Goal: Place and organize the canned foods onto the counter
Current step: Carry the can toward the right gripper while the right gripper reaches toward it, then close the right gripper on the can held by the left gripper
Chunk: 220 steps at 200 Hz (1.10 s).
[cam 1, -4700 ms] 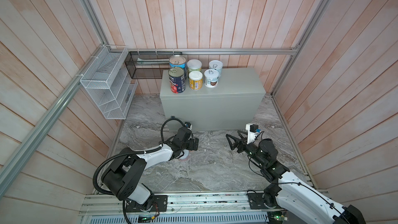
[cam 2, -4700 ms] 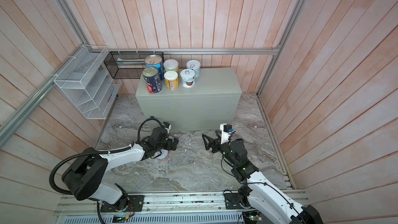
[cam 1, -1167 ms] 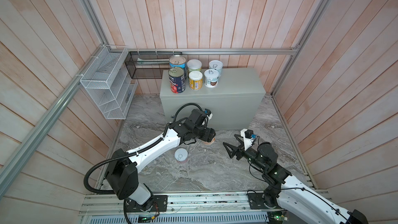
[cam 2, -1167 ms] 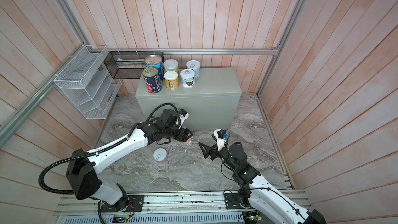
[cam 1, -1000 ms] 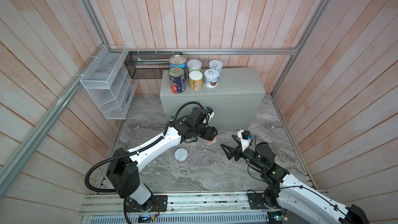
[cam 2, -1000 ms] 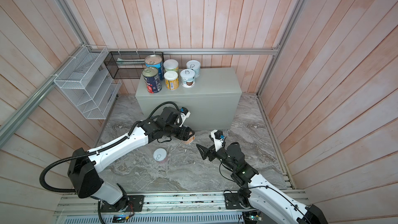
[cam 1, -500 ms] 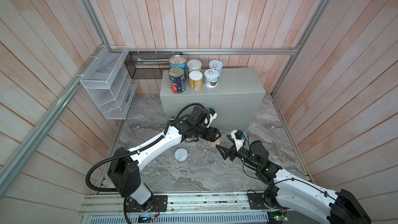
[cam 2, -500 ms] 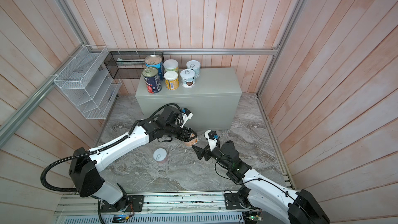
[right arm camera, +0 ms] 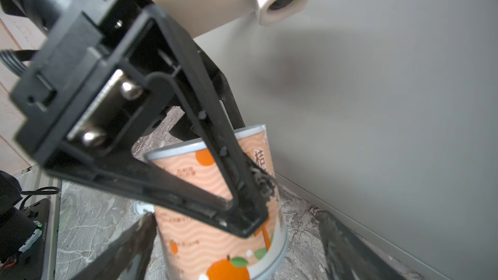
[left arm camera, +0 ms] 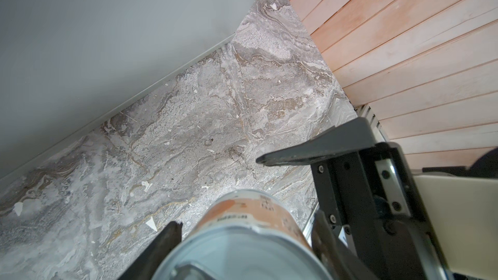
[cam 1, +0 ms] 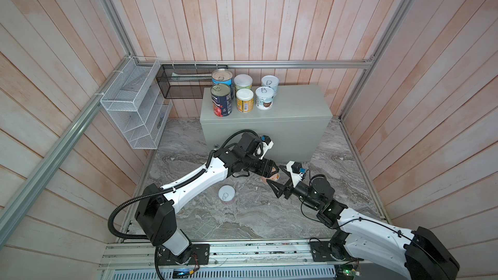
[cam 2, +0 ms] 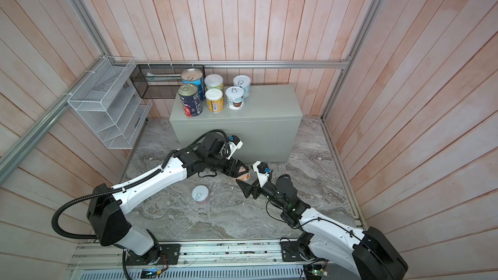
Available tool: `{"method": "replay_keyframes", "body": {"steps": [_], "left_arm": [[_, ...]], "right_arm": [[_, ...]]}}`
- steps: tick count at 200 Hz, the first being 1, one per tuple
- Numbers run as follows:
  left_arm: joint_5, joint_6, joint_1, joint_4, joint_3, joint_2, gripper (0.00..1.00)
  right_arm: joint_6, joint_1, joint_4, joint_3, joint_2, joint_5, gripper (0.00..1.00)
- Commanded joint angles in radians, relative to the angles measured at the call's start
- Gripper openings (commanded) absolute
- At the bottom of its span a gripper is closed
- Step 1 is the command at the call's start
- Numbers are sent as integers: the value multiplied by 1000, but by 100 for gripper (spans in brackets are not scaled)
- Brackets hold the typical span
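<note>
The left gripper (left arm camera: 242, 241) was clamped on a short cream-and-orange tin can (right arm camera: 215, 251) printed with oranges, one black finger on each side of its wall, held low before the front face of the large light-grey metal counter box (cam 1: 296, 103), below the flat top. The base cleared the grey marble-patterned floor (cam 1: 242, 224). Opposite, the right gripper (right arm camera: 235, 215) stood with jaws spread wide around the same can, gripping nothing: in the right wrist view one finger sat just beside the wall, the other plainly apart from it. In both top views the grippers met nose to nose.

Up top, six cans stood upright at the counter's left end, two rows of three. Back row: a tall light-blue metal-topped can (cam 1: 221, 76), a yellow-green white-lidded can (cam 1: 243, 82), a short pale pull-tab can (cam 1: 269, 83). Front row: a tall navy tomato can (cam 1: 221, 101), a yellow white-lidded can (cam 1: 244, 101), a short pale can with a brown picture (cam 1: 264, 99). A lone pale pull-tab can (cam 1: 226, 194) stood upright on the marble, left of the held one, touching neither gripper. A white wire mesh basket (cam 1: 129, 109) hung on the left wall, a black mesh basket (cam 1: 183, 87) on the back wall beside the counter.
</note>
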State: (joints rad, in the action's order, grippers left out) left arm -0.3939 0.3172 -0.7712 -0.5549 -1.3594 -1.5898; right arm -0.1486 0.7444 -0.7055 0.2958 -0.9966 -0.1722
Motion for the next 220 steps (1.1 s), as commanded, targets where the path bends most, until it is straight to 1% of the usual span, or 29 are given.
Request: {"method": "replay_keyframes", "body": {"steps": [1, 39, 98, 124, 140, 168, 204, 213, 220], "left_arm": [[-75, 17, -16, 68, -2, 0, 52], [-83, 23, -33, 73, 12, -17, 52], [-95, 28, -35, 87, 25, -12, 52], [-101, 29, -34, 91, 31, -12, 52], [-105, 29, -36, 94, 36, -12, 52], [-106, 33, -35, 103, 46, -13, 52], [-102, 35, -34, 107, 53, -19, 52], [-97, 34, -34, 105, 52, -21, 56], [-91, 34, -34, 104, 52, -23, 61]], "right_arm": [[10, 6, -71, 26, -22, 5, 94], [-9, 10, -142, 13, -42, 17, 94], [-15, 15, -180, 22, -94, 18, 94], [-14, 18, -190, 24, -106, 22, 92], [-14, 19, -193, 28, -114, 22, 87], [-21, 22, -200, 32, -120, 40, 68], [-35, 21, -200, 35, -116, 60, 62], [-38, 22, -198, 35, -113, 65, 60], [-39, 21, -197, 35, -112, 69, 60]]}}
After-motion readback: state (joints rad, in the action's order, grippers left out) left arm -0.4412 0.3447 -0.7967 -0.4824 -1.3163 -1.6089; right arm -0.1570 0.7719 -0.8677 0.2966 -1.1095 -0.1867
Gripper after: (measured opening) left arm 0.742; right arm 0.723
